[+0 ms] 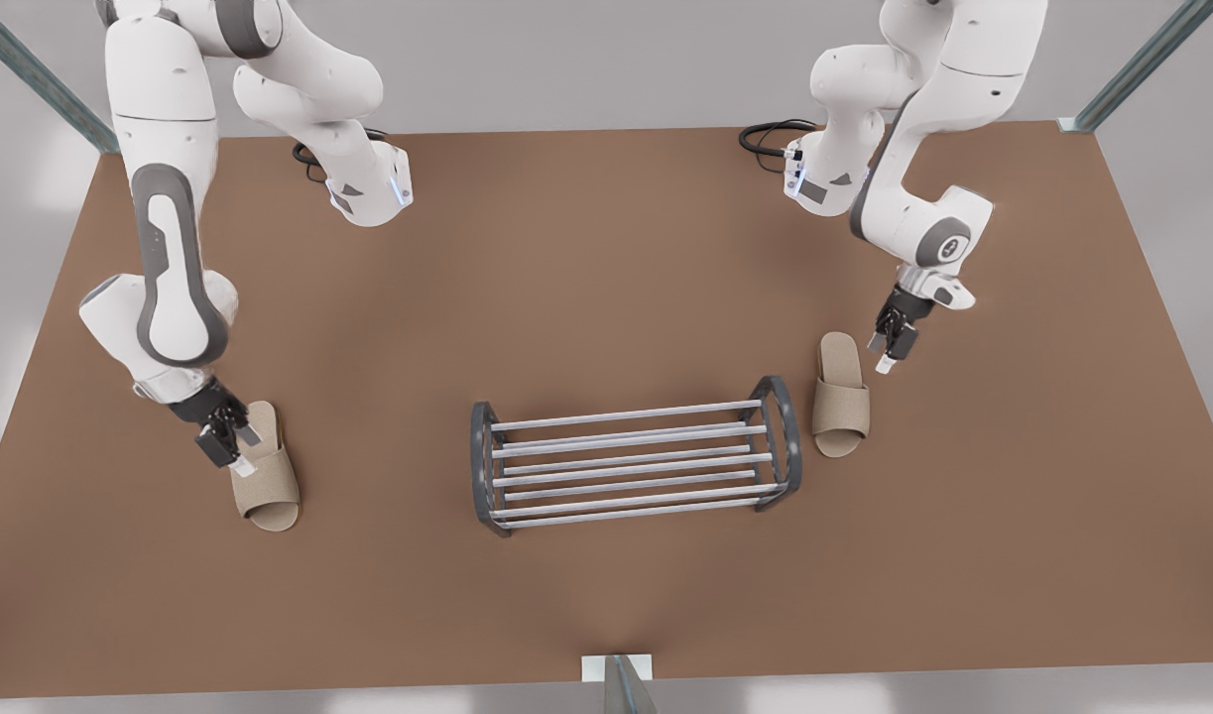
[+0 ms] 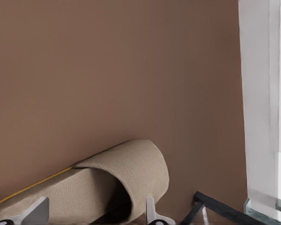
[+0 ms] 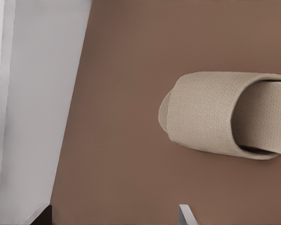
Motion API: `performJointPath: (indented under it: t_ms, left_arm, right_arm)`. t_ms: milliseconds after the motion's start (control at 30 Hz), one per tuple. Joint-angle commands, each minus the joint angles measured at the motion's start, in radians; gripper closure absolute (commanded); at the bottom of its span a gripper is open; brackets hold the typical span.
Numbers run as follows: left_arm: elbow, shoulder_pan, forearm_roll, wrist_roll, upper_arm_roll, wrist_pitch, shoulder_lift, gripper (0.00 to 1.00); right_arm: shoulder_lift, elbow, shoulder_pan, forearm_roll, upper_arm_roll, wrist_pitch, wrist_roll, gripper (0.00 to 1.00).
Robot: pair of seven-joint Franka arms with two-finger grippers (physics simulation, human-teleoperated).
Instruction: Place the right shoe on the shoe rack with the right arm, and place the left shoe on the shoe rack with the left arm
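Nearest the viewer, a metal post (image 1: 618, 686) stands at the front edge of the brown desk (image 1: 606, 258). Behind it sits the shoe rack (image 1: 631, 466), upright at mid-desk, its silver bars bare between two dark grey end frames.

The left shoe (image 1: 842, 402) lies flat on the desk just beside the rack's end frame on the front view's right, toe toward the viewer. The left gripper (image 1: 889, 352) hangs by this slipper's heel, jaws spread wide. In the left wrist view the slipper (image 2: 122, 183) shows between the two pale fingertips (image 2: 152, 211), with a corner of the rack close to its toe; contact cannot be judged.

The right shoe (image 1: 269, 486) lies flat well apart from the rack, on the front view's left, toe likewise toward the viewer. The right gripper (image 1: 231, 443) is low beside its toe end, jaws wide and holding nothing. In the right wrist view the slipper (image 3: 210, 112) lies clear of the fingertips (image 3: 185, 214).
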Motion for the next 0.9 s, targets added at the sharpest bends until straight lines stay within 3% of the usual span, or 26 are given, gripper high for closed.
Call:
performJointPath:
  t_ms: [0,67,133,167,300,533,667,867]
  left_arm:
    - [0.005,-0.085,-0.124,0.818,-0.018,0.075,0.000,0.00]
    - [0.005,-0.085,-0.189,0.818,-0.024,0.068,0.012,0.00]
    - [0.005,-0.085,-0.232,0.833,-0.023,0.028,0.029,0.00]
    - [0.008,-0.085,-0.255,0.872,-0.020,0.026,0.037,0.00]
    - [0.014,-0.084,-0.259,0.880,-0.018,0.031,0.034,0.00]
    - [0.034,-0.075,-0.414,0.878,-0.018,-0.029,0.088,0.00]
    - [0.034,-0.045,-0.453,0.873,-0.017,-0.092,0.109,0.00]
    - [0.078,-0.032,-0.493,0.863,-0.018,-0.098,0.126,0.00]
  right_arm:
    - [0.009,-0.001,-0.043,0.409,0.006,0.038,-0.971,0.00]
    - [0.010,-0.033,-0.093,0.566,-0.003,-0.094,-1.128,0.00]
    - [0.061,-0.050,-0.102,0.671,-0.028,-0.194,-1.506,0.00]
    - [0.136,-0.024,-0.089,0.673,-0.084,-0.301,-1.709,0.00]
    - [0.221,0.016,-0.089,0.680,-0.085,-0.292,-2.100,0.00]
    - [0.222,0.022,-0.099,0.768,-0.078,-0.348,-2.346,0.01]
    - [0.264,0.011,-0.149,0.840,-0.078,-0.576,-2.318,0.02]
    - [0.257,0.008,-0.172,0.855,-0.048,-0.638,-2.179,0.03]
